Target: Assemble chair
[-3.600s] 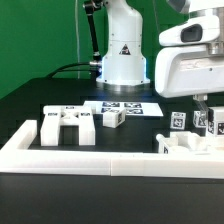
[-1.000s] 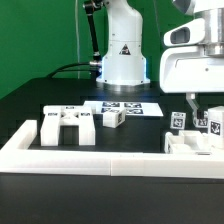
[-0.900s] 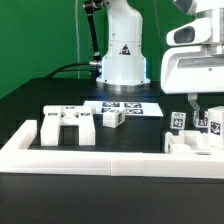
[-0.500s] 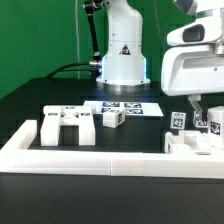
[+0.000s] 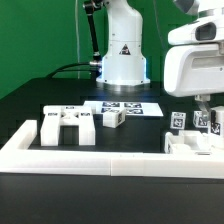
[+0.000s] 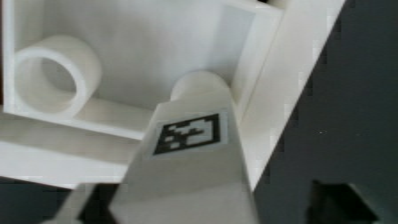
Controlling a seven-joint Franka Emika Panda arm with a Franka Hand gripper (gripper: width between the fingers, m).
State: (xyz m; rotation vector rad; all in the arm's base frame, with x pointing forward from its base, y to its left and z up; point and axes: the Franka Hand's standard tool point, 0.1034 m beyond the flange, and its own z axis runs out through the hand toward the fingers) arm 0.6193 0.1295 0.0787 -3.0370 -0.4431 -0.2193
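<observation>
The tagged post [image 6: 192, 140] fills the middle of the wrist view, its tag facing the camera. Close behind it lies a holed piece [image 6: 54, 75] of the chair. In the exterior view this cluster of small tagged parts stands at the right of the frame, just under the arm's hand.

The change is at the pincer [image 5: 202, 103]. A second ago its fingers hung spread over that cluster. Now they are spread wider, and the hand sits a touch farther toward the exterior view's right. Neither view shows the fingers clearly enough to tell whether they are closing on the post yet.

My reading is that this is a re-grip to go on turning the post, and assembly is at an early stage. Toward the exterior view's left the other parts lie loose and unjoined:
- the bracket-shaped piece [image 5: 62, 125], at centre left
- the small tagged block [image 5: 112, 118], just beside the marker board [image 5: 128, 106]

All of them rest on the dark desk [image 5: 40, 95], behind the border wall [image 5: 100, 158].
</observation>
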